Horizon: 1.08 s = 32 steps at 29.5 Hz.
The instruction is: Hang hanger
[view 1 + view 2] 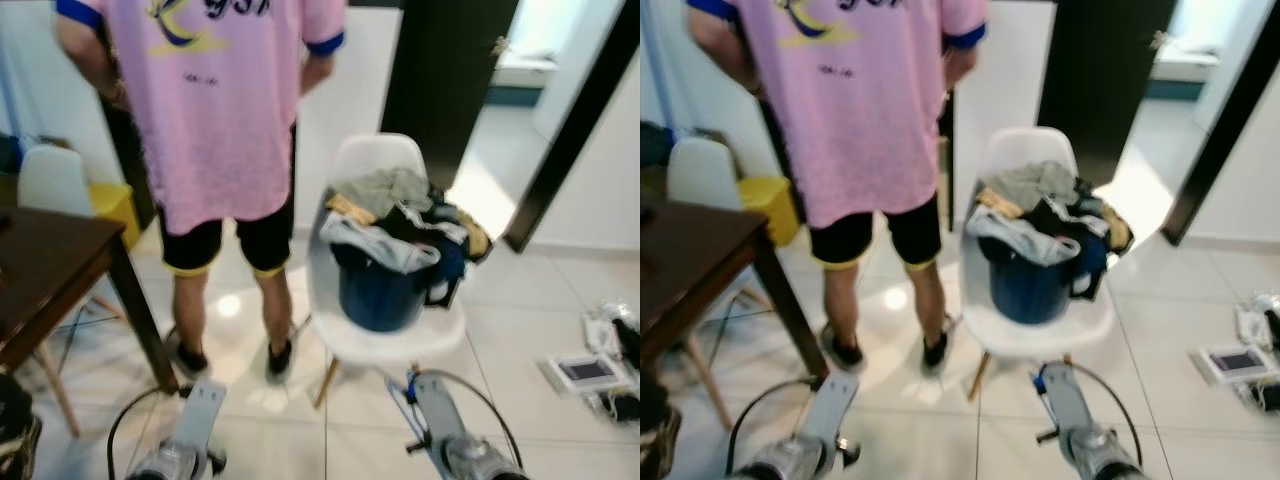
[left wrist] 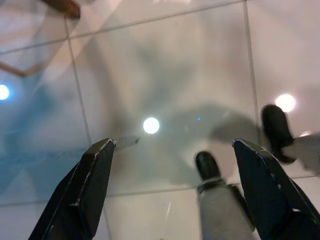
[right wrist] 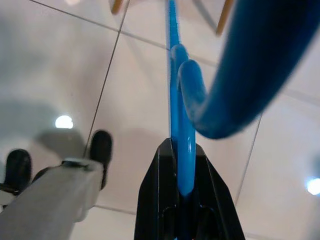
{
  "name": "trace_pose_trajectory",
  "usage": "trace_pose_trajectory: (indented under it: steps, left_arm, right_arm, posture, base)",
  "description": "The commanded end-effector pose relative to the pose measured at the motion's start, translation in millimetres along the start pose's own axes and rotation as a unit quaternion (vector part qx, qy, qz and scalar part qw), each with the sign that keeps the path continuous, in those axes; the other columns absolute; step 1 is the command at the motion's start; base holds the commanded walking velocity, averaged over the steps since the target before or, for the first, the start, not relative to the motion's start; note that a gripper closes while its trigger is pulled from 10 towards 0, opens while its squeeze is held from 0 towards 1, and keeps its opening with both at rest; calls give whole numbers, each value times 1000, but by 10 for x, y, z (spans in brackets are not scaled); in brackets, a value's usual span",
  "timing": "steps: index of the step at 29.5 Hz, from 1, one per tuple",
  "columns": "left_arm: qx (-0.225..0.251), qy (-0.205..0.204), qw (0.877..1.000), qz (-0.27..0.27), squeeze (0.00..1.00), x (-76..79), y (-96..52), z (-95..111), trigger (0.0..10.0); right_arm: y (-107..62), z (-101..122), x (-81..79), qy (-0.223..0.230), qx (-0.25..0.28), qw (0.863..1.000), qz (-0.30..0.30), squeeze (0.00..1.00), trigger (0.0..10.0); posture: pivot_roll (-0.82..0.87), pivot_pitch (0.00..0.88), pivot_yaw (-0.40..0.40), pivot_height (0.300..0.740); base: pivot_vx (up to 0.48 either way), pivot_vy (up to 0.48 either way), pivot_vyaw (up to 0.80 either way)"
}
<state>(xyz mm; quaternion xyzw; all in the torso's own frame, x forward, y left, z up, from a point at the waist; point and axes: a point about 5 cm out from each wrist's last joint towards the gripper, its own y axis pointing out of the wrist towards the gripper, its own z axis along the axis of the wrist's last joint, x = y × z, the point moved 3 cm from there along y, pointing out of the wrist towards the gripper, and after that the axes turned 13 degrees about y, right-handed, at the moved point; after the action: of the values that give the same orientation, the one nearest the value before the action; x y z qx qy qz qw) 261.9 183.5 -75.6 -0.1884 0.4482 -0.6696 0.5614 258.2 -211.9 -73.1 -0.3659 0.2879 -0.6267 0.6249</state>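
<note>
Right wrist view: my right end effector (image 3: 181,165) is clamped on the blue hanger (image 3: 182,115), left end effector (image 2: 175,155) wide open, empty. Carrying step; next I need a rail near the white chair (image 1: 385,165).

Blurred dark lettering across the top of the person's pink shirt (image 1: 225,100), cut off by the frame edge, unreadable; smaller dark line lower down, too smeared. Nothing else legible.
</note>
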Motion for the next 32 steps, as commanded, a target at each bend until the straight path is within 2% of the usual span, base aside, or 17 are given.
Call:
trace_pose_trajectory:
  steps: [1, 3, 8, 16, 19, 26, 29, 32]
  left_arm:
    - [5, -32, 999, 5, 0, -37, -1, 22, 10000]
    - [6, -60, 998, 11, 0, -65, -2, 23, 10000]
    - [10, -86, 996, 19, 0, -86, -3, 40, 10000]
    - [10, -91, 996, 16, 0, -39, 0, 16, 10000]
    - [13, -104, 994, 25, 0, -72, -3, 17, 10000]
    - [10, -117, 992, 35, 0, -122, -7, -6, 10000]
    - [2, -123, 992, 36, 0, -169, -19, -136, 10000]
    - [-2, -119, 992, 37, 0, -190, -25, -180, 10000]
  right_arm:
    - [-5, -21, 46, 2, -1, 1000, -8, 0, 10000]
    - [-6, -37, 54, 3, -3, 1000, -9, 0, 10000]
    - [-9, -48, 75, 4, -3, 1000, -12, 0, 10000]
    - [-14, -62, 109, 9, -2, 1000, -16, 0, 10000]
    - [-14, -50, 109, 3, 3, 1000, -15, 0, 10000]
    - [-11, -17, 78, 5, 11, 1000, -5, 0, 10000]
    - [-6, -4, 24, 1, 16, 1000, 4, 0, 10000]
    - [-3, -4, -2, -1, 17, 1000, 6, 0, 10000]
  posture:
    - [7, 0, 2, 740]
    - [8, 0, -1, 740]
    - [8, 0, -8, 740]
    - [20, 0, -39, 740]
    - [17, 0, -38, 740]
    - [20, 0, -43, 740]
    - [4, 0, -15, 740]
    - [-1, 0, 2, 740]
  base:
    - [0, 0, -800]
    - [0, 0, -800]
    - [0, 0, -800]
    - [0, 0, -800]
    - [0, 0, -800]
    - [0, 0, 0]
    - [0, -420, 0]
    - [0, -436, 0]
